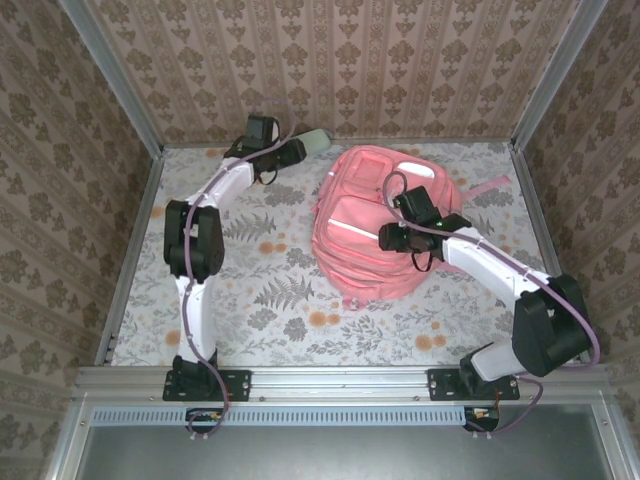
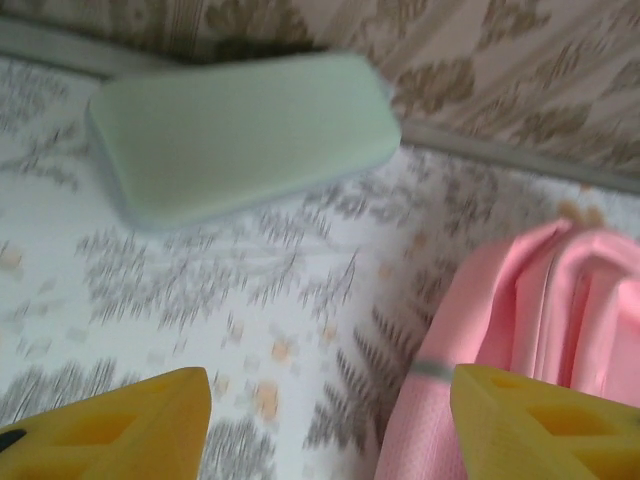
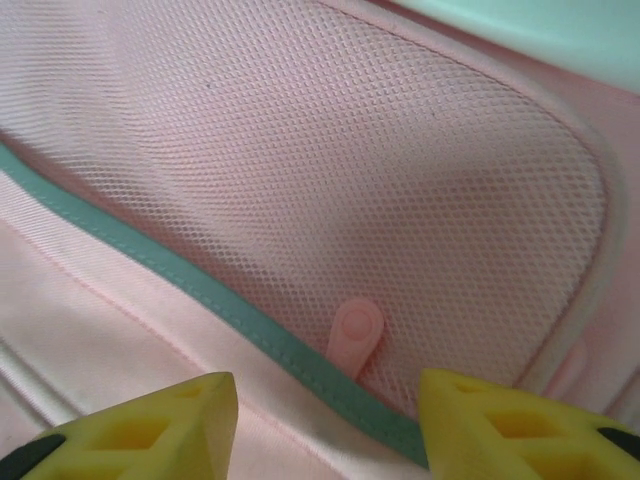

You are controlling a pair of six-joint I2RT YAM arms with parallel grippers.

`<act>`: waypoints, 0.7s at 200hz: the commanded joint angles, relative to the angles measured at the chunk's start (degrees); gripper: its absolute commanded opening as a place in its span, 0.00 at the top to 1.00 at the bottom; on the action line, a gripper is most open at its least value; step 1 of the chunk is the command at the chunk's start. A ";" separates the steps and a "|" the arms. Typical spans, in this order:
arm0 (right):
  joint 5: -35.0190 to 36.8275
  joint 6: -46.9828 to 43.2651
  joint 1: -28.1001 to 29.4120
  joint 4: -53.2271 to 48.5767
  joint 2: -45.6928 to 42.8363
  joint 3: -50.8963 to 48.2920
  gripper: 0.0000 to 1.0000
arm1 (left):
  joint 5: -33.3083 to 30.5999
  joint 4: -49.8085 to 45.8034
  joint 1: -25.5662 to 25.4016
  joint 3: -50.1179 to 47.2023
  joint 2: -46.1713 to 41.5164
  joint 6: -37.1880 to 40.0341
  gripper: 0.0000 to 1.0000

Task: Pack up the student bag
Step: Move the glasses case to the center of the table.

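The student bag (image 1: 375,225), a big pink backpack, lies flat on the right half of the table. My right gripper (image 1: 383,238) hovers over its front. In the right wrist view the yellow fingers (image 3: 150,430) stand open just short of a pink mesh pocket (image 3: 330,150), a teal strip (image 3: 150,262) and a small pink zipper pull (image 3: 355,335). My left gripper (image 1: 297,151) is by the back wall. It is open and holds nothing (image 2: 330,420). A pale green flat case (image 2: 245,130) lies just beyond it, with the bag's edge (image 2: 560,300) to its right.
The floral table top (image 1: 260,290) is fenced by a metal frame and patterned walls close behind the case (image 1: 318,141). A pink strap (image 1: 490,186) trails off the bag to the right. Bare table top lies between the two arms at the front.
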 commanded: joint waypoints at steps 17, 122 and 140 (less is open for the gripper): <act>-0.46 2.91 1.69 -2.49 -7.61 0.78 0.33 | 5.93 9.80 1.33 8.16 9.00 -6.28 0.34; 2.87 11.33 6.47 -5.99 -14.59 -1.44 0.01 | 2.49 7.78 4.44 34.13 28.89 -14.98 0.27; 3.23 11.04 6.48 -6.10 -14.45 -1.36 0.01 | 1.44 2.45 4.52 33.83 29.12 -15.41 0.28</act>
